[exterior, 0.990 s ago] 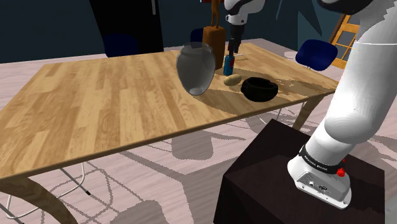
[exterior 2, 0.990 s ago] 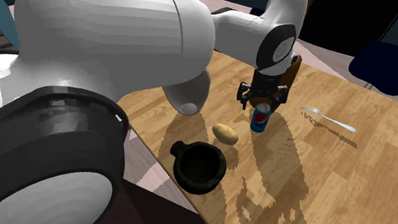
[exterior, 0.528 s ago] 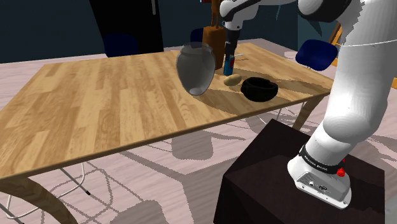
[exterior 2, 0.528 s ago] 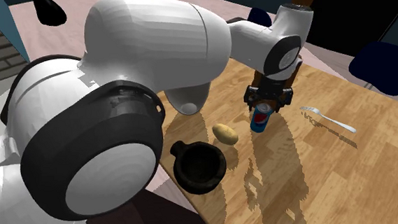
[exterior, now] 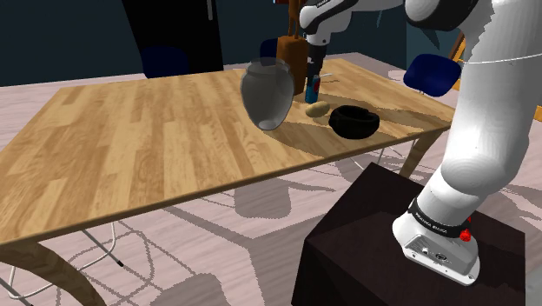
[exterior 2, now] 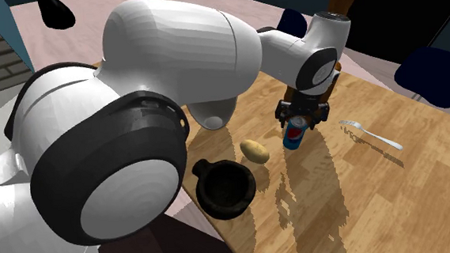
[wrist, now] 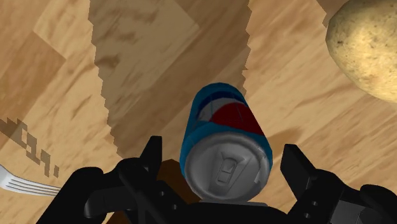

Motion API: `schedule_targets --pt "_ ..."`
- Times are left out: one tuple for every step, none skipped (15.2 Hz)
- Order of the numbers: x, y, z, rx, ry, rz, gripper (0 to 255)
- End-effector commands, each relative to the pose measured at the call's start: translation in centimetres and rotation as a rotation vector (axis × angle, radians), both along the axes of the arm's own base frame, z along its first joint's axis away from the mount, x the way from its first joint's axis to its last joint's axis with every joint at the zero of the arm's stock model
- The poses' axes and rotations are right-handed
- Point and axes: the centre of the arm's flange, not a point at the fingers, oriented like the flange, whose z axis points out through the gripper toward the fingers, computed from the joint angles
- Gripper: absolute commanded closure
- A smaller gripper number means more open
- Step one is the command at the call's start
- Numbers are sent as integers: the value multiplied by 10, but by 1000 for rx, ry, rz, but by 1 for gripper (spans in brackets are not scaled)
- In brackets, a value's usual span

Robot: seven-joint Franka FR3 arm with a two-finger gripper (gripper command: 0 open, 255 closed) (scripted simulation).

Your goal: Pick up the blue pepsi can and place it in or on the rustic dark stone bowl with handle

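The blue Pepsi can (wrist: 224, 137) stands upright on the wooden table (exterior: 130, 130), red and white logo on its side, grey lid up. My gripper (wrist: 226, 164) is open right above it, one finger on each side of the can's top, with small gaps, not touching. From the shoulder view the can (exterior: 312, 88) peeks out under the gripper (exterior: 313, 75). Seen from the second exterior view, the gripper (exterior 2: 302, 115) sits over the can (exterior 2: 294, 134). The dark stone bowl with handle (exterior 2: 227, 187) lies nearer the table's edge, also seen as the bowl (exterior: 353, 121).
A potato (exterior 2: 255, 151) lies between can and bowl; the potato (wrist: 366, 48) is close beside the gripper. A fork (exterior 2: 370, 135) rests beyond the can. A grey vase (exterior: 265, 93) and a brown block (exterior: 293, 59) stand next to the can. Blue chairs (exterior: 432, 72) surround the table.
The gripper has come down a little onto the can's top, and the arm's upper links have swung across the second exterior view. The can, potato and bowl have stayed put.
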Motion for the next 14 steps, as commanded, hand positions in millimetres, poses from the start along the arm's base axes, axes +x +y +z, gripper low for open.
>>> schedule_targets --pt "-1 0 -5 2 8 -1 0" --pt "-1 0 -5 2 8 -1 0" --pt "-1 0 -5 2 8 -1 0" --pt "-1 0 -5 2 8 -2 255" --pt "-2 0 -4 2 8 -2 255" --pt "-1 1 -4 2 8 -2 255" --pt "-1 0 -4 2 8 -2 255" --pt "-1 0 -5 2 8 -1 255" --pt "-2 0 -5 2 8 -2 255" --pt "-2 -1 -4 2 8 -2 255" --pt "-2 -1 -3 2 8 -2 255" --pt "-2 -1 -4 2 8 -2 255" --pt "-1 0 -5 2 8 -1 255" --pt "-1 0 1 2 8 -1 255"
